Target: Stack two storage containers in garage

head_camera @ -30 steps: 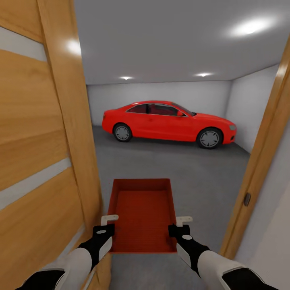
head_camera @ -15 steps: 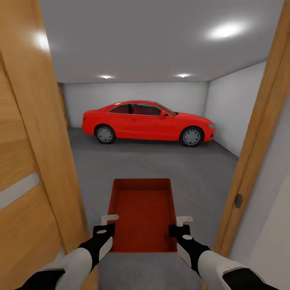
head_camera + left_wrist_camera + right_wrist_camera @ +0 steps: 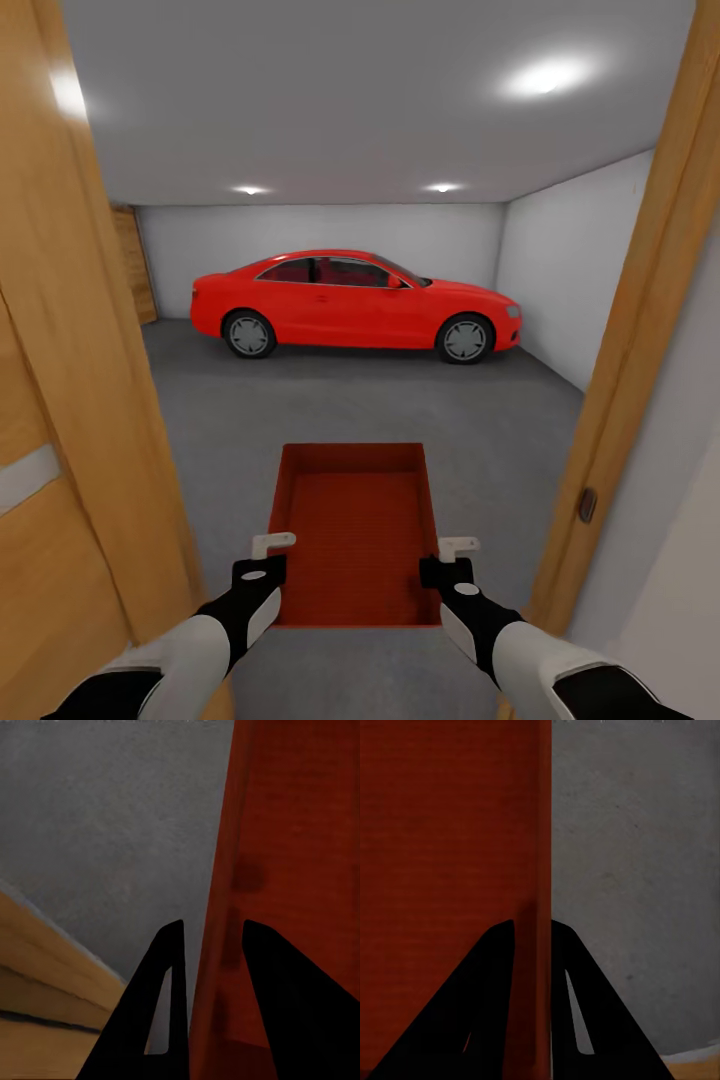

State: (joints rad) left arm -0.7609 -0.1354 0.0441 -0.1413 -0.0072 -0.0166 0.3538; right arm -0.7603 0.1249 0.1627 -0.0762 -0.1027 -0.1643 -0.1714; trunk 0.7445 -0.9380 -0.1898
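Your left pincer (image 3: 272,545) is nearly closed, its two fingers clamped on the left long wall of the orange-red rectangular open-top plastic bin (image 3: 355,530); in the left wrist view the dark fingers (image 3: 161,1012) straddle that wall (image 3: 225,945), one outside, one inside. Your right pincer (image 3: 458,547) grips the opposite long wall the same way, and the right wrist view shows its fingers (image 3: 487,1005) pressed to both faces of the thin red wall (image 3: 538,907). You hold the bin level between both arms, in front of you, above the dark grey concrete floor (image 3: 330,400), in a doorway with orange-wood frames at left (image 3: 80,350) and right (image 3: 640,330). Ahead in the pale-walled room, a bright red car (image 3: 355,305) stands side-on against the far wall.

The bin's near rim shows between your wrists, and its underside is hidden. The bin touches neither door frame. The wooden panel (image 3: 132,265) in the far left corner is partly hidden by the left frame.
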